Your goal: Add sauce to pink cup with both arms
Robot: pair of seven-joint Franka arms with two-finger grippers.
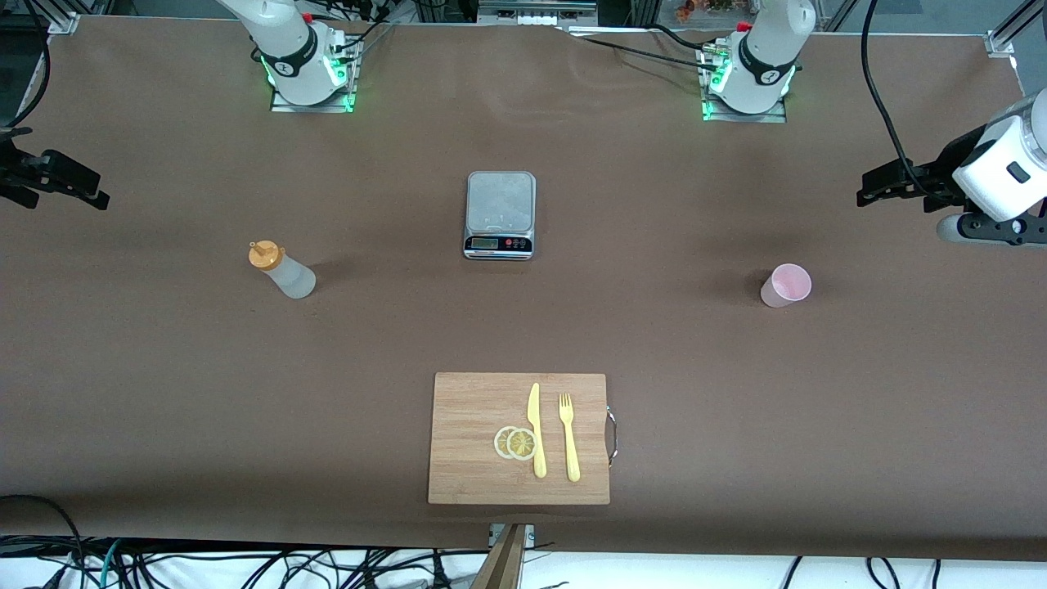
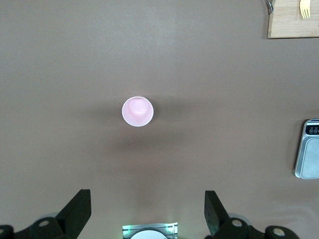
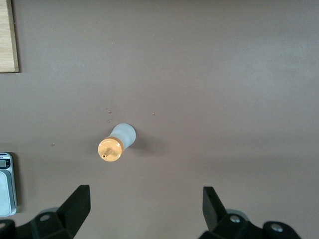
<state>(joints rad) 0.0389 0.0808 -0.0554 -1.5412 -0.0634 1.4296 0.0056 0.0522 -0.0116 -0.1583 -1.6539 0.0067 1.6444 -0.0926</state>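
Bottle (image 1: 283,270) stands upright under the right gripper (image 3: 144,209); cup (image 1: 785,285) under the left gripper (image 2: 147,211) — both spread wide, holding nothing.

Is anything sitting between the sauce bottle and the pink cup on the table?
Nothing blocks it. The scale sits farther from the front camera than the straight line from bottle to cup, and the cutting board lies nearer.
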